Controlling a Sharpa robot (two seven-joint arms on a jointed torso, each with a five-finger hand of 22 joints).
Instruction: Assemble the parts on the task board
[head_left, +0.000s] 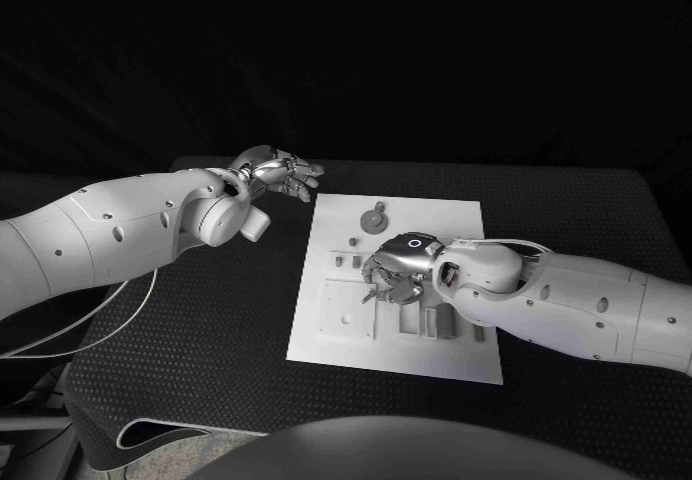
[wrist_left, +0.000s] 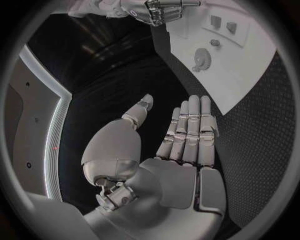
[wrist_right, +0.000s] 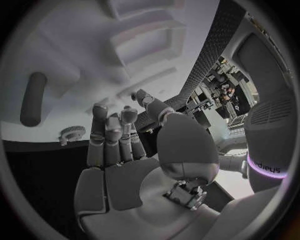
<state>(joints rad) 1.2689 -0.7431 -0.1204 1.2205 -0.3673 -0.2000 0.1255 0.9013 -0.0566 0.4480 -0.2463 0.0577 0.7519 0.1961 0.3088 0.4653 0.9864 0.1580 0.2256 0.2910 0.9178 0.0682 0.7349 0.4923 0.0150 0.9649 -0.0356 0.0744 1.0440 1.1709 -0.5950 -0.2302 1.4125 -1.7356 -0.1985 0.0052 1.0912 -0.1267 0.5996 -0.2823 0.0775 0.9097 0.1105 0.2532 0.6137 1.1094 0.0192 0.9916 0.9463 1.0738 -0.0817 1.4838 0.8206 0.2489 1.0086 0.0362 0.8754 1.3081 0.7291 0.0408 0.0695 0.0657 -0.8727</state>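
Parts lie scattered on the white board (head_left: 450, 352) in the middle of the black table (head_left: 202, 340), and my right hand (head_left: 397, 265) hangs low over the board's centre, right above the small blocks and slots there. From the right wrist camera the fingers (wrist_right: 114, 131) are curled and close together with the thumb off to one side, and I see nothing between them, so I read that hand as empty and only narrowly spread. A dark peg (wrist_right: 32, 98) lies on the board just ahead of those fingertips, and a small gear (wrist_right: 72, 132) sits near them; in the head view a larger gear (head_left: 376, 217) rests toward the far end of the board. My left hand (head_left: 274, 172) is parked off the board's far left corner, over the bare table, fingers flat and together, thumb apart, holding nothing. As I judge it, the step in hand is picking a part with the right hand. To do it well I would spread thumb and fingers before descending, come straight down on one piece, and pinch it across its narrow sides so neighbours are not knocked. I would keep the left hand clear.
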